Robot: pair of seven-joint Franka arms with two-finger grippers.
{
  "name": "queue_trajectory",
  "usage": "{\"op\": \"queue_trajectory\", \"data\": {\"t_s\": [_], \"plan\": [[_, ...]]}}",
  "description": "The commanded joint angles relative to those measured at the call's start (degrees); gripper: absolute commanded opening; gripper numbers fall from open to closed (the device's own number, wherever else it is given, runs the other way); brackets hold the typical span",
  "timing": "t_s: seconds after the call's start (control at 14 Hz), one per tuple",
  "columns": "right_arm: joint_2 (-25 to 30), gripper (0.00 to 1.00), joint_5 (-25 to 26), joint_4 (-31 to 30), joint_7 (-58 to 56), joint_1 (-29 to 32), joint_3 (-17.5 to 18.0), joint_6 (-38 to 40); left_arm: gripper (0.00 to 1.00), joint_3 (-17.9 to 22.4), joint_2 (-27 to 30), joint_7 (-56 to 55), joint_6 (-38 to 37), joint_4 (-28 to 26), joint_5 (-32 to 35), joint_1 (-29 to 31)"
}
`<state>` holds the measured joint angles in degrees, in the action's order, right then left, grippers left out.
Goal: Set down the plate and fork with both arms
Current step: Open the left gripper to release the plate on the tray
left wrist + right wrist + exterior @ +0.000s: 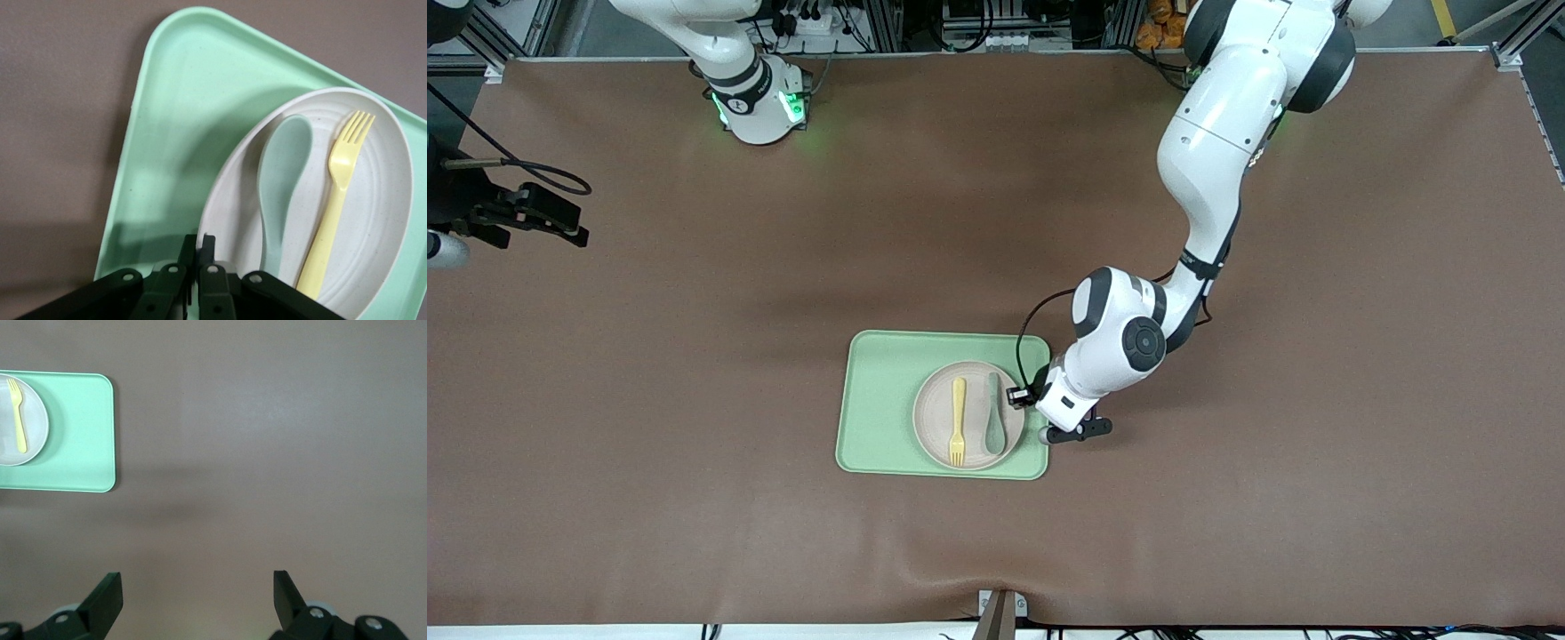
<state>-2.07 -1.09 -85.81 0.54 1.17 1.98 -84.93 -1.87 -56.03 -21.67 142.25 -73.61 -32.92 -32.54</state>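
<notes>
Pale plate [969, 415] on green tray [876, 400] on brown desk [694, 356], yellow fork [958, 433] and grey-green spoon [993, 413] lying on it, no readable writing, left tool [198, 248] closed on the plate's edge, right tool [198, 592] wide open, waiting over bare desk.

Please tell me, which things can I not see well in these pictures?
- Plate rim under the left gripper: the shut fingers cover it in the left wrist view, so the grip is hard to see.
- Spoon handle end: same view, hidden by the gripper.
- Tray: cut by the right wrist view's edge.
- Right gripper: open, its arm waits.
</notes>
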Motion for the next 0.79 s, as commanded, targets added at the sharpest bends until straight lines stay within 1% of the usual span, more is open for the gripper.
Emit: {"op": "queue_trajectory", "data": {"t_s": [0.0, 0.21, 0.29, 0.43, 0.5, 0.57, 0.71], "plan": [[0.0, 1.00, -0.6, 0.6, 0.3, -0.7, 0.7, 0.7, 0.99, 0.7, -0.5, -0.8, 0.6, 0.7, 0.2, -0.8], [-0.2, 1.00, -0.6, 0.6, 0.4, -2.9, 0.7, 0.1, 1.00, 1.0, 0.6, -1.0, 0.5, 0.8, 0.4, -0.9], [-1.0, 1.00, -1.3, 0.6, 0.4, -3.4, 0.7, -0.4, 1.00, 1.1, 1.7, -1.0, 0.2, 0.8, 0.7, -0.6], [-3.1, 1.00, -5.9, 0.9, 1.0, -4.2, 0.7, -2.9, 1.00, 1.5, 4.5, -1.0, -1.7, 0.7, 1.2, 0.6], [-4.7, 1.00, -7.3, 1.1, 1.0, -5.2, 0.7, -4.4, 1.00, 3.0, 6.6, -1.0, -4.3, 0.7, 2.0, 1.2], [-6.4, 1.00, -7.4, 1.6, 1.0, -6.7, 0.7, -5.8, 1.00, 4.8, 9.1, -0.9, -8.1, 0.7, 3.0, 1.4], [-11.8, 1.00, -7.3, 5.5, 4.0, -9.6, 0.7, -9.3, 1.00, 8.9, 14.6, -0.7, -16.2, 0.7, 5.9, 1.9]]}}
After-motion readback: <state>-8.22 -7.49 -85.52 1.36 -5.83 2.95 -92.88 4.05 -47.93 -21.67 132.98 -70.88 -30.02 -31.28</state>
